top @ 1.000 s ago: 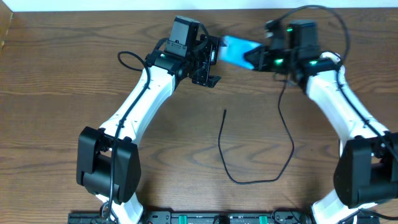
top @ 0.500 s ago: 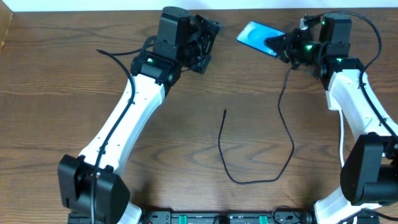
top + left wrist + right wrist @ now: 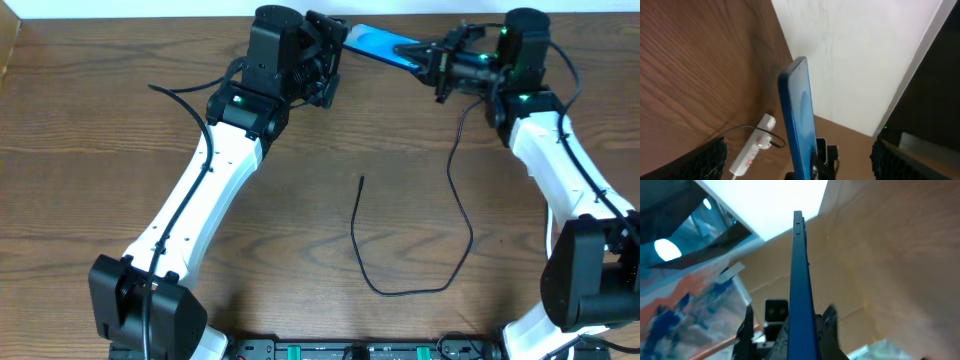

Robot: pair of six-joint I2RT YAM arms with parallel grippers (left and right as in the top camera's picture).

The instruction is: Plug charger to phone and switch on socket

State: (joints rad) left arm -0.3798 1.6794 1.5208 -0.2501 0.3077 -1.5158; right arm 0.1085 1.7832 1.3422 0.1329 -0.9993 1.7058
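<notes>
Brown wooden table (image 3: 100,120): open wood at left and front. The left arm stretches to the far edge, left gripper (image 3: 332,60) gaping wide and gripping nothing. Slim blue rectangular phone (image 3: 378,42) is held off the table, edge-on (left end between those open fingers, gaps both sides). Its right end is pinched in the closed right gripper (image 3: 428,60). Thin black charger cable (image 3: 353,230) loops loose mid-table. White red-marked power strip (image 3: 754,149) lies by the back wall.

The phone (image 3: 382,45) is hidden at its 9 o'clock end by the left claw (image 3: 333,55). The charger (image 3: 470,235) vanishes at 12 o'clock beneath the right arm (image 3: 540,135).
</notes>
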